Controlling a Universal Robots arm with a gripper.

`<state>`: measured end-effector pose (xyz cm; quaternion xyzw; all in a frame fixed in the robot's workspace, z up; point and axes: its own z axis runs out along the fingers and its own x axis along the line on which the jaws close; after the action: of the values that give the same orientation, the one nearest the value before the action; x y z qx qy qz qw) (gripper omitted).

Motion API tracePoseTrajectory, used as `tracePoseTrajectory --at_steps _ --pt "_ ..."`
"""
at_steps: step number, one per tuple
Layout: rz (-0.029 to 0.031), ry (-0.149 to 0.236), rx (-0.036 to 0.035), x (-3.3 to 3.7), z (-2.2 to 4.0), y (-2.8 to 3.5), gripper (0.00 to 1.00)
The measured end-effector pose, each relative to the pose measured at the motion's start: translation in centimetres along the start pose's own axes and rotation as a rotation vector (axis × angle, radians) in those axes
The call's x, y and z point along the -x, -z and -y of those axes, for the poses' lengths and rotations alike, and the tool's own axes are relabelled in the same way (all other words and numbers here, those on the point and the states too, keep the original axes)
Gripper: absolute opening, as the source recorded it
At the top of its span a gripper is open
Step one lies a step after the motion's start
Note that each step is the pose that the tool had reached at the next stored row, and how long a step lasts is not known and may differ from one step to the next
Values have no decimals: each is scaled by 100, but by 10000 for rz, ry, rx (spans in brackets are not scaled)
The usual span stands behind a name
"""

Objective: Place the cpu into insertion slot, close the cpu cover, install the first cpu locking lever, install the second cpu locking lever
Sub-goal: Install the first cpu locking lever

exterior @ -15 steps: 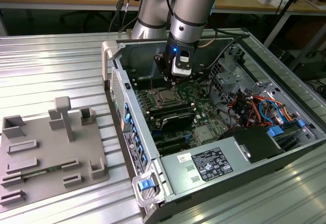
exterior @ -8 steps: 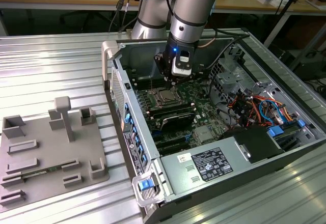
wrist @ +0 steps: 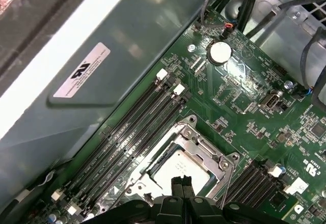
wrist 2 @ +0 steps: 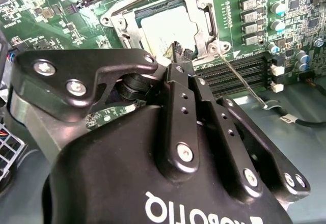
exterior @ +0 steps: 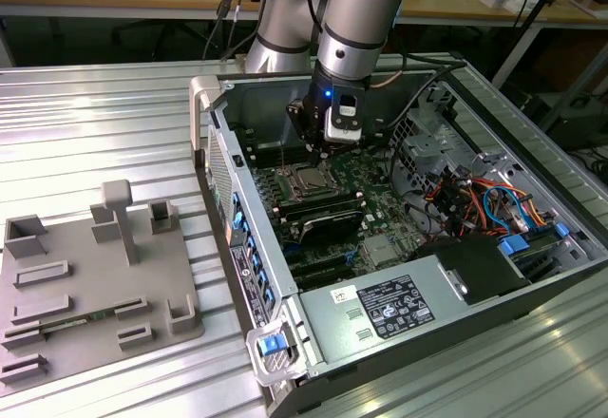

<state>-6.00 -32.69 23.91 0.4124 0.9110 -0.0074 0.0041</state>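
Observation:
The cpu (wrist: 179,164) lies flat in the insertion slot (wrist: 153,159), its silver-grey top also plain in the second wrist view (wrist 2: 164,26). The cpu cover (wrist: 206,147) is down around it as a shiny frame (wrist 2: 201,7). A thin wire locking lever (wrist 2: 240,80) sticks out from one socket corner over the memory slots. My gripper (wrist: 181,182) hovers just above the chip's near edge, fingers pressed together with nothing between them (wrist 2: 179,56). In the exterior view the gripper (exterior: 321,152) hangs over the socket (exterior: 309,182) inside the open computer case.
Long black memory slots (wrist: 135,132) flank the socket on both sides. The case wall (exterior: 214,133), power supply (exterior: 399,309) and cable bundles (exterior: 484,199) surround the board. A grey fixture plate (exterior: 95,285) lies on the table at the exterior view's left.

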Motion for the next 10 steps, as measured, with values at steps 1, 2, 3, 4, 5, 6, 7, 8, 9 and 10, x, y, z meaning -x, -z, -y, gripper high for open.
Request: tracePoseTrajectory --at_steps 1,2,3,4,5,6,7,8,9,10 --pt "-1 4 5 0 -1 22 11" --pt "0 5 5 0 0 49 11" --pt "-1 6 4 1 0 72 11" --pt "-1 7 5 1 0 89 11" --pt "-1 7 6 1 1 106 11" --pt "-1 8 4 1 1 119 11" --pt "-1 8 5 1 1 135 11" --pt "-1 9 4 1 1 140 11" --pt "-2 10 7 1 1 140 11" --pt "-2 10 8 1 1 140 11"
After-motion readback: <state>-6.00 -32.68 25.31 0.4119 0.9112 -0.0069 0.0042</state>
